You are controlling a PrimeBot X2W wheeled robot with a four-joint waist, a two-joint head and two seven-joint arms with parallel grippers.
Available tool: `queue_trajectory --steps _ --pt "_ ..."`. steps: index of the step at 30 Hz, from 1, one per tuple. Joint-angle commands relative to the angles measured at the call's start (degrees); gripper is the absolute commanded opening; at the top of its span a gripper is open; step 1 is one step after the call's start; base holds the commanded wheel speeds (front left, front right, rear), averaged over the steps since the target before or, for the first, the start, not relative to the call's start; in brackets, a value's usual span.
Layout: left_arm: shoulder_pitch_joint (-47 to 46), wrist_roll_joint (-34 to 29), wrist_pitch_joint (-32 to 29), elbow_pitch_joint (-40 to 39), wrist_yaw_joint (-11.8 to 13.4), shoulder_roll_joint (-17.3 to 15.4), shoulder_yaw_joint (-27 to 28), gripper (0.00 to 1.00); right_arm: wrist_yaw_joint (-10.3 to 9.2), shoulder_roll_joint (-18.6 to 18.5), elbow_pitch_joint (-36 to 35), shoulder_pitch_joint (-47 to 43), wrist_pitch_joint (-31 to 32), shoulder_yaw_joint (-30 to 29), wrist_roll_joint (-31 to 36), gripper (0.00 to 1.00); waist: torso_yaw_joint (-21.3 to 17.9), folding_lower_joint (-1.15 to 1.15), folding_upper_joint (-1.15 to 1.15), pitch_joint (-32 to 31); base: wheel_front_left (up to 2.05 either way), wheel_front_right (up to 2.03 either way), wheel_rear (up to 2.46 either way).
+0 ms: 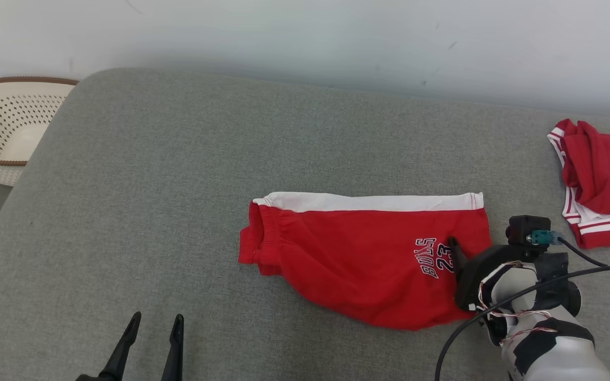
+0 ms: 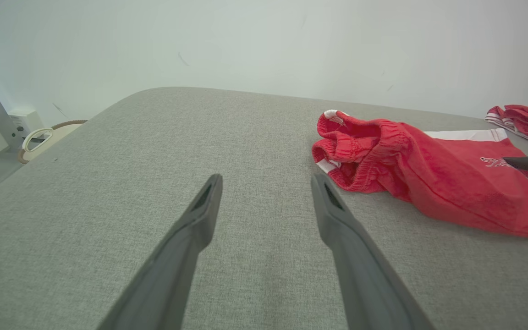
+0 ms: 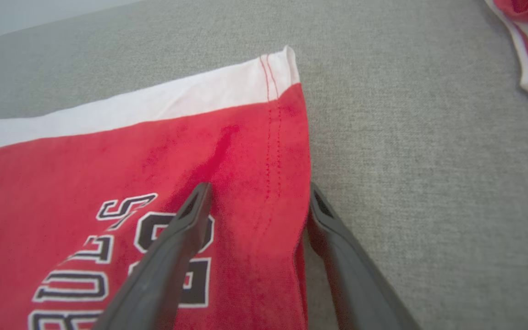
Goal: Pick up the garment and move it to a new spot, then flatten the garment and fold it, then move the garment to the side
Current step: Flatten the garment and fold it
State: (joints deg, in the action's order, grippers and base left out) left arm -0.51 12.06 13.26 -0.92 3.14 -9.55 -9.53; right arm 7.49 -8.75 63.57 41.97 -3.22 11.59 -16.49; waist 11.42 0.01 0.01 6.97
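Observation:
The garment (image 1: 358, 248) is a pair of red shorts with a white side stripe and dark lettering, lying folded lengthwise on the grey cushion (image 1: 178, 185), waistband to the left. My right gripper (image 3: 257, 195) is open over its hem end: one finger above the lettering, the other just past the hem edge over the cushion. The shorts' hem (image 3: 287, 151) lies between the fingers. My left gripper (image 1: 154, 325) stands open above bare cushion, below and left of the waistband (image 2: 360, 146), holding nothing. In the left wrist view my left gripper (image 2: 266, 183) points past the bunched waistband.
A second red and white garment (image 1: 601, 190) lies crumpled at the cushion's right edge. A cream perforated basket (image 1: 6, 127) stands beyond the cushion's left edge. A pale wall runs behind.

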Motion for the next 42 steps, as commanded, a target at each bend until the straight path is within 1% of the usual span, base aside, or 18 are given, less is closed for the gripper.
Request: queue_trajectory --steps 1,4,5,6,7,10,17,21,26,32,33,35,38,42 --pt "-0.5 0.4 0.6 0.2 0.2 0.0 0.0 1.0 0.0 0.6 0.7 0.0 -0.2 0.3 -0.5 1.0 0.1 -0.01 -0.01 0.1 0.0 0.0 0.0" --pt "-0.6 0.6 0.6 0.4 0.4 -0.1 0.2 1.0 0.0 2.0 2.1 0.4 -0.1 1.2 -2.5 1.0 -0.1 -0.01 -0.01 0.0 0.0 0.0 0.0" --pt "-0.7 0.6 0.6 0.6 0.4 0.0 0.1 1.0 0.0 2.1 2.4 0.5 0.1 1.7 -2.9 0.85 -0.1 -0.01 -0.01 0.0 0.0 0.0 0.0" --pt "-0.8 0.7 0.7 0.7 0.4 0.0 0.1 1.0 0.0 2.1 2.6 0.7 0.0 2.3 -3.2 0.46 -0.2 -0.01 -0.01 -0.1 0.0 0.0 0.0" --pt "-0.8 0.7 0.7 0.7 0.4 0.0 0.0 1.0 0.0 2.4 2.4 0.9 -0.6 2.8 -3.9 0.0 -0.2 -0.01 -0.01 -0.2 0.0 0.0 0.0" --pt "-0.6 0.8 0.8 1.0 0.5 0.0 0.0 1.0 0.0 2.1 2.3 1.1 -1.8 4.3 -5.2 0.0 -0.4 -0.01 -0.01 -0.5 0.0 0.0 0.0" --pt "0.7 1.2 0.9 1.4 1.0 -0.5 0.2 1.0 0.0 -1.1 0.7 -0.1 -3.6 8.1 -8.9 0.0 -1.4 -0.01 -0.01 -2.7 0.0 0.0 0.0" --pt "1.3 1.3 0.7 1.0 1.2 -0.8 0.3 1.0 0.0 -4.3 -2.1 -0.9 -2.7 12.0 -11.2 0.0 -2.3 -0.01 -0.01 -4.2 0.0 0.0 0.0" --pt "1.9 1.4 0.3 0.3 1.5 -1.0 0.0 1.0 0.0 -7.0 -7.2 -1.8 -1.9 15.8 -15.7 0.0 -3.4 -0.01 -0.01 -5.2 0.0 0.0 0.0" --pt "2.8 1.5 0.2 0.0 1.8 -1.1 -0.3 1.0 0.0 -8.4 -16.3 -3.6 -0.1 20.5 -23.6 0.0 -4.0 -0.01 -0.01 -5.9 0.0 0.0 0.0" --pt "2.8 1.5 0.2 0.0 1.8 -1.1 -0.3 1.0 0.0 -8.4 -16.3 -3.6 -0.1 20.5 -23.6 0.0 -4.0 -0.01 -0.01 -5.9 0.0 0.0 0.0" --pt "2.9 1.5 0.2 0.0 1.8 -1.1 -0.4 1.0 0.0 -8.5 -19.2 -4.1 0.5 22.0 -25.9 0.0 -3.9 -0.01 -0.01 -6.0 0.0 0.0 0.0" --pt "2.8 1.4 0.0 -0.2 1.7 -1.1 -0.9 1.0 0.0 -8.3 -22.8 -4.6 1.5 24.0 -29.3 0.0 -3.5 -0.01 -0.01 -6.2 0.0 0.0 0.0" --pt "2.8 1.5 -0.3 -0.3 1.5 -0.9 -1.7 1.0 0.0 -7.0 -25.8 -4.6 2.9 25.8 -34.4 0.0 -2.2 -0.01 -0.01 -6.5 0.0 0.0 0.0"
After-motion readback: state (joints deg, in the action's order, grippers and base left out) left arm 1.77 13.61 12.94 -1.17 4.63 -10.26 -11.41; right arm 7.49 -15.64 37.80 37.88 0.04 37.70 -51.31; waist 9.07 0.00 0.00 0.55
